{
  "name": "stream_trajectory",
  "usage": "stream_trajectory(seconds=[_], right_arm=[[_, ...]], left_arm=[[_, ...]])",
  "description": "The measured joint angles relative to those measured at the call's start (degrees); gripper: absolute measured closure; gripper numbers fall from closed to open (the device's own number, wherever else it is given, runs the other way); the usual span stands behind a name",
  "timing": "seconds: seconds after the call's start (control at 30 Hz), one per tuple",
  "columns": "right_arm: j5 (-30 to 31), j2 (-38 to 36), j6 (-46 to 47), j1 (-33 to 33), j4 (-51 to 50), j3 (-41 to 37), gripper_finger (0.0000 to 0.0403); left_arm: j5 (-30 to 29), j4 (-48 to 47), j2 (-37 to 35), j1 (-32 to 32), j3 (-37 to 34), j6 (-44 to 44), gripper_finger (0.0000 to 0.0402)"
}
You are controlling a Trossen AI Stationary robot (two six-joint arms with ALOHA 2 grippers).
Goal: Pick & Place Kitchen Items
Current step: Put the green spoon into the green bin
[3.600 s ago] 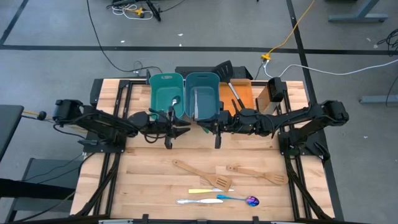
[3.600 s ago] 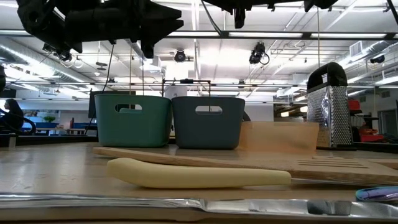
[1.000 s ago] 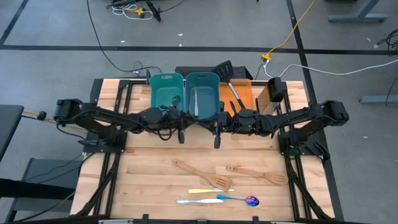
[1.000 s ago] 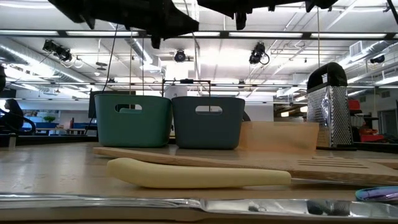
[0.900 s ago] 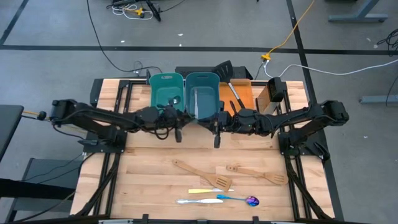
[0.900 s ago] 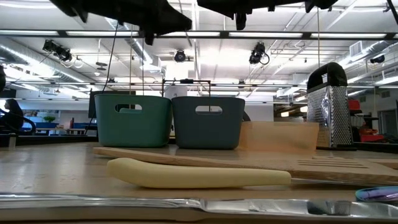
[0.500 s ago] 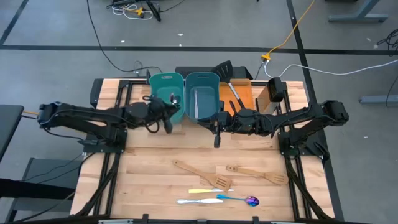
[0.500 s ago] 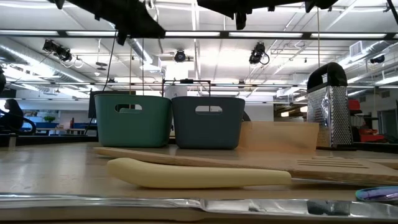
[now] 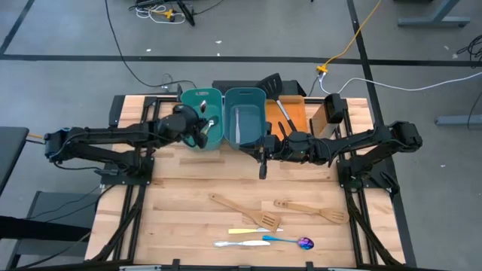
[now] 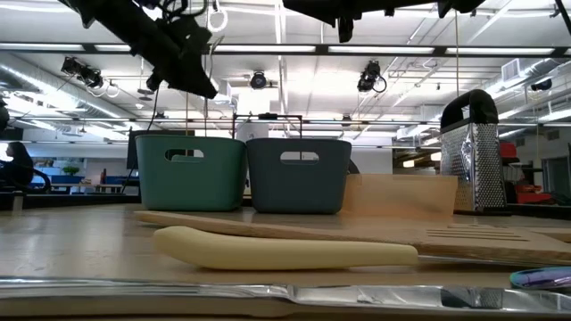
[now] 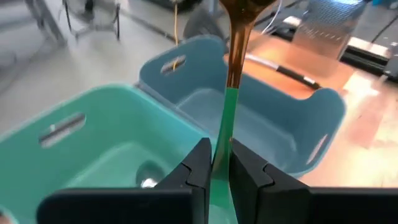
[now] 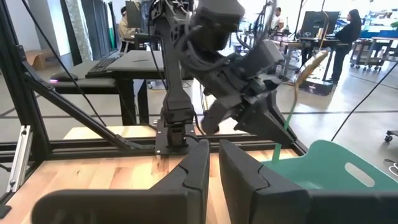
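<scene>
Gold and green showed between the fingers of the left gripper [image 11: 216, 168]: a gold spoon [image 11: 235, 43] on a slim green handle, pinched at the handle with the bowl pointing away from the wrist. The top of the bowl was cut off by the edge of the left wrist view. From above, the left gripper [image 9: 197, 129] hung over the left teal bin [image 9: 192, 96], and the spoon itself was too small to make out there. On that bin's floor lay a small silvery thing [image 11: 148, 182], too blurred to name. The right teal bin [image 9: 246, 95] stood touching its twin, with a pale handle inside it that could not be identified from overhead.

The right gripper [image 9: 262, 160] hovered just in front of the right bin, above bare table [image 9: 181, 211]. Its fingers [image 12: 196, 165] stood nearly together with only a narrow gap and nothing between them; whether they were fully closed could not be told.

A black slotted spatula [image 9: 274, 90] lay on the orange tray [image 9: 295, 113], its head overhanging the far edge and part of its handle hidden by the right arm. Near the front edge lay two wooden spatulas [image 9: 239, 211] [image 9: 312, 211], a cream-handled knife [image 9: 252, 231], a silver knife [image 9: 237, 243] and the blue-handled purple spoon [image 9: 290, 241]. In the low view these were mostly cut off or blurred; only the cream handle [image 10: 285, 250] read clearly.
</scene>
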Motion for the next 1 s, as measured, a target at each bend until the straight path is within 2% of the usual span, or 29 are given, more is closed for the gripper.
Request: stream_trajectory(seconds=[0.27, 0.6, 0.8, 0.87, 1.0], right_arm=[[0.0, 0.0, 0.0, 0.0, 0.0, 0.0, 0.0357], [0.0, 0.0, 0.0, 0.0, 0.0, 0.0, 0.0357], [-0.1, 0.0, 0.0, 0.0, 0.0, 0.0, 0.0357], [-0.1, 0.0, 0.0, 0.0, 0.0, 0.0, 0.0357], [-0.2, 0.0, 0.0, 0.0, 0.0, 0.0, 0.0357]], left_arm=[[5.1, -5.7, 0.0, 7.2, 0.0, -3.2, 0.0363], [17.4, -11.4, 0.2, 16.9, 0.0, -6.2, 0.0363], [21.3, -11.7, 0.6, 20.8, 0.0, -6.4, 0.0363], [24.0, -11.9, 1.5, 22.1, 0.0, -7.3, 0.0363], [25.8, -11.5, 4.4, 24.1, 0.0, -7.3, 0.0363]])
